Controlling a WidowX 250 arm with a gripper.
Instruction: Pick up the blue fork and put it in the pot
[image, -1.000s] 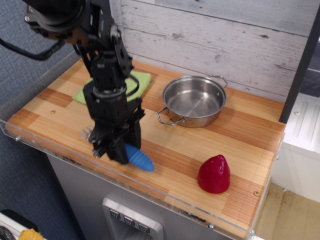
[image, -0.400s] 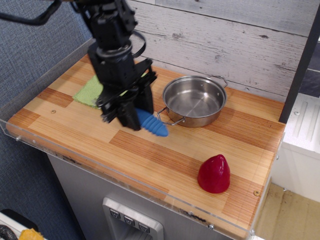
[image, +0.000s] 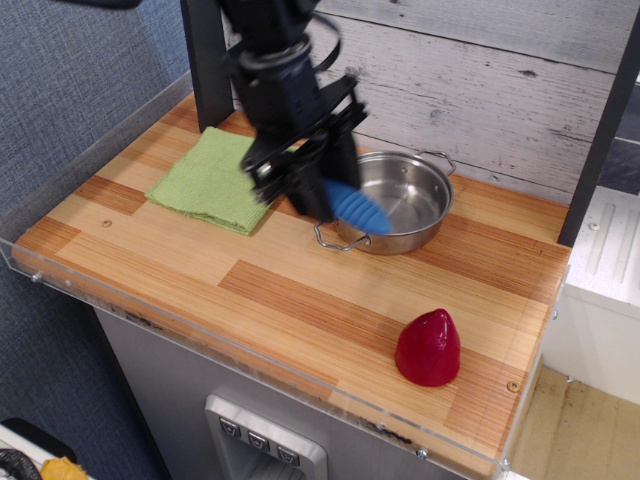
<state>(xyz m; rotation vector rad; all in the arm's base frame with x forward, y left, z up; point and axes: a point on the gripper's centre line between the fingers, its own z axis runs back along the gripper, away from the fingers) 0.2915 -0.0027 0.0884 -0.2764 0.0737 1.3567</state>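
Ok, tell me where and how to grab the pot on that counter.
Grip the pot by its front wire loop handle, coming from above on the near-left side. The loop sticks out clear of the steel wall, giving thin wire to close on. The tool holding the blue fork hangs right there now.

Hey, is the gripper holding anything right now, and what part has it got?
Yes: the gripper holds the blue fork, clamped toward the tine end, which is hidden; the ribbed blue handle sticks out over the pot.
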